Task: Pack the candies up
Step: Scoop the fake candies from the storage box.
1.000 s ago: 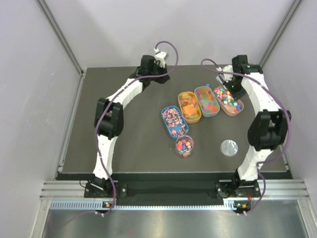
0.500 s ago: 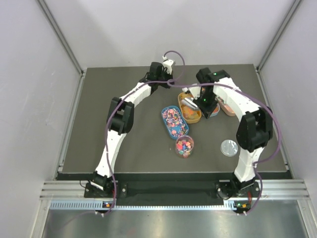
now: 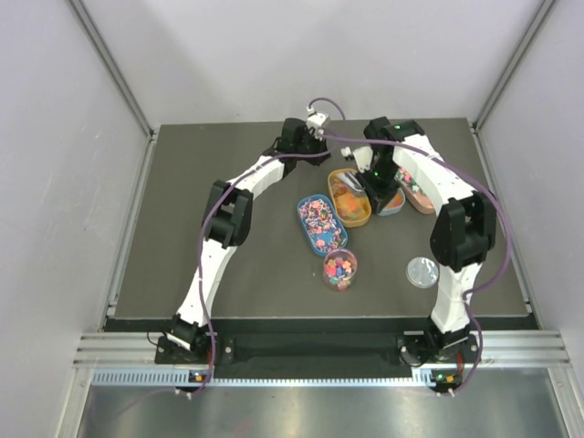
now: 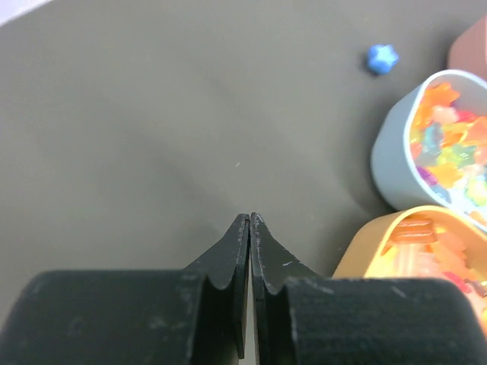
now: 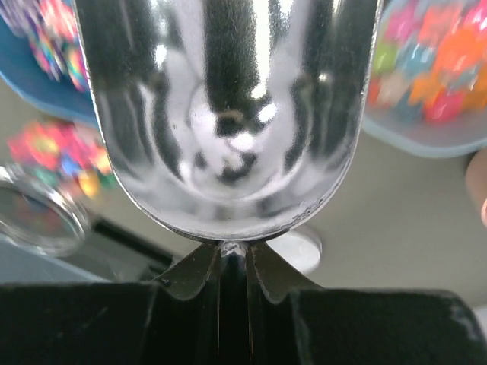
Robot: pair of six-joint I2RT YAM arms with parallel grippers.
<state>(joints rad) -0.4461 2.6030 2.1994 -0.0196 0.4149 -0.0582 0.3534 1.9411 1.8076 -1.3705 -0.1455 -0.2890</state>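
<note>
Left fingers (image 4: 242, 232) pressed together, tips over table (image 4: 152, 114). Right of tips: orange tray (image 4: 365, 258) and grey-blue tray (image 4: 388, 152), both holding candies (image 4: 449, 144); one blue candy (image 4: 381, 58) loose on table ahead-right.

Right fingers (image 5: 204, 266) pinching handle of metal scoop (image 5: 228, 114), bowl jutting ahead of tips. Beyond scoop: blue tray (image 5: 46, 99) of sprinkle candies to left, grey-blue tray of gummies to right, clear cup (image 5: 30, 220) of bright cubes lower left, clear lid (image 5: 300, 255) just right of tips.

Overhead: right fingers over trays, left fingers just left of them, beyond orange tray.
</note>
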